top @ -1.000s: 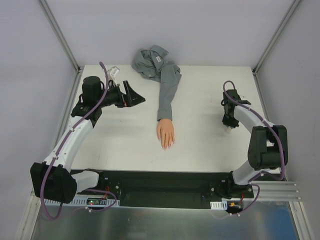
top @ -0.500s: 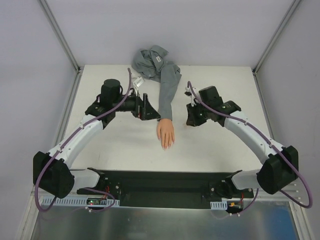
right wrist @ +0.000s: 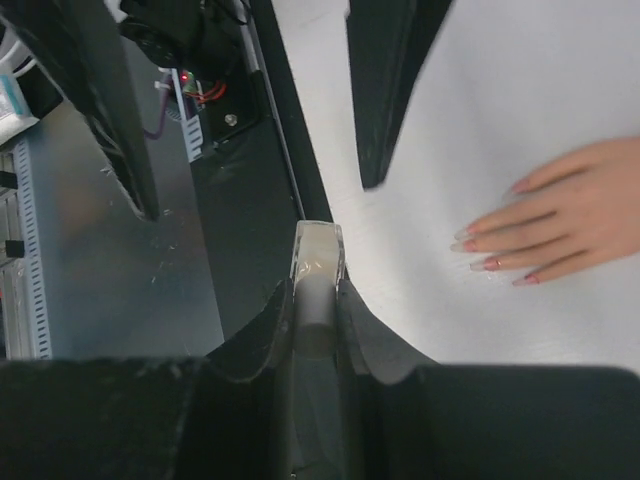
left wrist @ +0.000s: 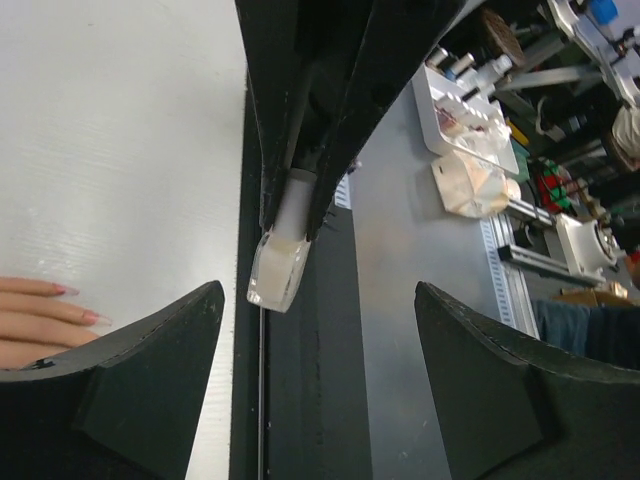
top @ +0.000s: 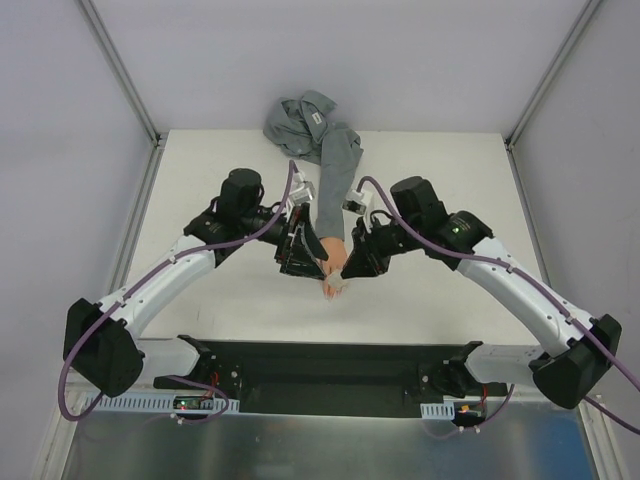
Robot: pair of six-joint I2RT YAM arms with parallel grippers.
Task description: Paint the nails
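Observation:
The peach mannequin hand lies palm down mid-table in its grey sleeve, partly hidden by both grippers. Its nails look pink in the right wrist view and the left wrist view. My right gripper is shut on a small clear bottle, held over the fingers. The bottle also shows in the left wrist view. My left gripper is open and empty, just left of the hand, facing the right gripper.
The rest of the grey shirt is bunched at the table's back edge. A black base plate runs along the near edge. Frame posts rise at the back corners.
Both arms have swung in from the table's sides and now meet over the mannequin hand. The hand and sleeve have not moved.

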